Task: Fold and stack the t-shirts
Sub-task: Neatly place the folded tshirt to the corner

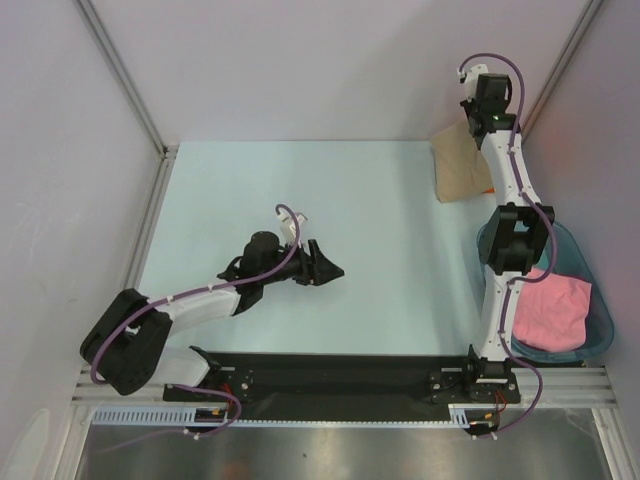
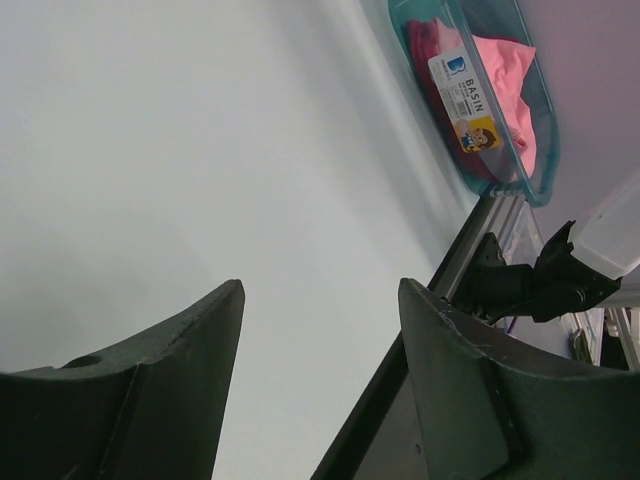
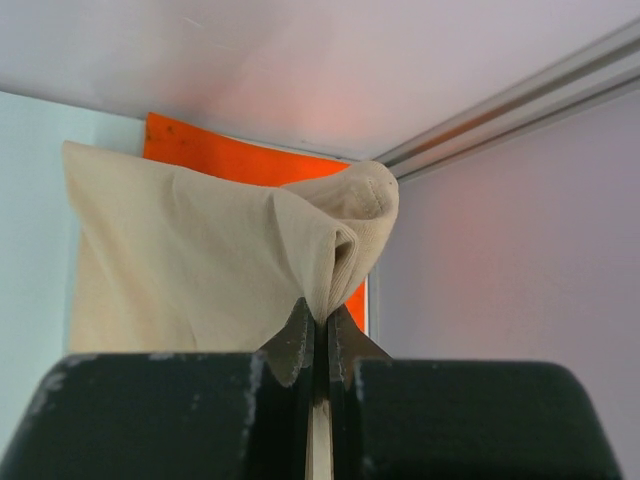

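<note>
At far right, right gripper (image 3: pixel 320 315) pinches creased tan t-shirt (image 3: pixel 190 260) atop orange t-shirt (image 3: pixel 230 160); left gripper (image 2: pixel 320 290) gapes.

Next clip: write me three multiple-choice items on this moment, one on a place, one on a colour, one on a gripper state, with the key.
1. Where does the pink shirt lie?
A in the tub
B at the table's middle
C at the far left corner

2. What colour is the shirt under the tan shirt?
A orange
B blue
C white

3. The right gripper is:
A open and empty
B shut on the tan shirt
C out of view

Key: 1 A, pink cloth fills the teal tub; 2 A, the orange shirt shows behind the tan one; 3 B, the wrist view shows a tan fold pinched between closed fingers.
</note>
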`<action>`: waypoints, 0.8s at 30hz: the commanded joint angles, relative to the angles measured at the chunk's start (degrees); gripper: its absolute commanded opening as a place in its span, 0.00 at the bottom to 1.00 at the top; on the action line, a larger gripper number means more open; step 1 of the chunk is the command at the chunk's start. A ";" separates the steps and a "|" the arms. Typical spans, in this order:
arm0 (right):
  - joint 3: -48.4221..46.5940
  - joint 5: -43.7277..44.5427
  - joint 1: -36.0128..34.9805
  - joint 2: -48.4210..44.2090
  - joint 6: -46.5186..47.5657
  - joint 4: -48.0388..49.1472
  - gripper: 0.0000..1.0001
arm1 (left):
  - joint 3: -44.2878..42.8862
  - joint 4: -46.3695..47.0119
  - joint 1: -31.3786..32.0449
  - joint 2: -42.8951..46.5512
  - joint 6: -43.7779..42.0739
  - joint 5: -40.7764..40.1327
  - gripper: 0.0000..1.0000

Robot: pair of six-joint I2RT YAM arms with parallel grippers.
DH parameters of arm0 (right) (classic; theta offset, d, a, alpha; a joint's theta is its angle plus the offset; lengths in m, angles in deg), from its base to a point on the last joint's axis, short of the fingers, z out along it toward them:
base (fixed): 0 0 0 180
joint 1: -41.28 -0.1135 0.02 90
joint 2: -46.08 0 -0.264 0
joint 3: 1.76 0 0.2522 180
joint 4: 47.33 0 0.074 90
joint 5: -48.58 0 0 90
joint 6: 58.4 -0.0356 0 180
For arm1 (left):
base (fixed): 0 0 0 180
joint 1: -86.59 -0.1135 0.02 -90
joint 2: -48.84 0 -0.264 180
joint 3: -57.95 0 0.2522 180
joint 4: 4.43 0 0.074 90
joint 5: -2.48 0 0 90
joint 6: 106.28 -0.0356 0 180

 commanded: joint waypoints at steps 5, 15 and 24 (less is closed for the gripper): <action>-5.29 1.48 0.72 1.19 1.46 4.86 0.00 | -2.24 2.06 -0.94 0.07 0.39 1.20 0.70; -6.26 3.15 0.98 2.07 1.03 6.00 0.00 | -2.41 1.71 -1.20 0.42 0.04 1.64 0.72; -7.23 4.64 1.42 3.92 -1.52 9.17 0.00 | -2.59 2.14 -1.38 -0.37 0.22 1.37 0.72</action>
